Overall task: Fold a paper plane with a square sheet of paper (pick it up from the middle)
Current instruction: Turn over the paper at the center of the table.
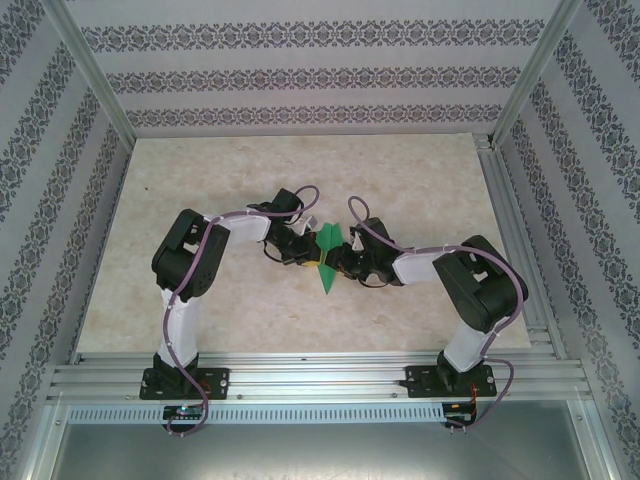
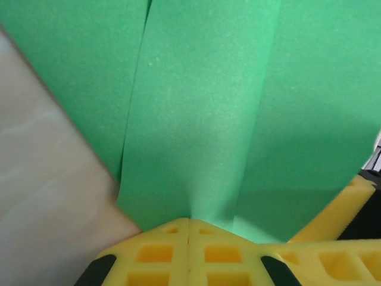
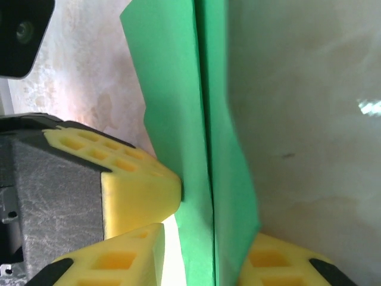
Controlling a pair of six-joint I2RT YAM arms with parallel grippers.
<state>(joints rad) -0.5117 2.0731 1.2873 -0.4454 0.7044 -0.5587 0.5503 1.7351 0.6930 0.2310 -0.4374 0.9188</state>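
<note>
walls (image 1: 300,75): striped floral wallpaper | table (image 1: 420,180): beige marble | frame (image 1: 300,375): aluminium rails

Table (image 1: 420,180): beige marbled top, my arm bases bolted to the aluminium rail (image 1: 320,372) at its near edge. Folded paper (image 1: 326,255) mid-table, tip toward that edge. Can't tell if it touches the top.

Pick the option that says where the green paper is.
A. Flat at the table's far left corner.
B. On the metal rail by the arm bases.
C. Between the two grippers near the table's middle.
C: the top view shows the folded green paper between the left gripper and the right gripper at mid-table, and the left wrist view shows closed yellow fingers pinching it.
</note>
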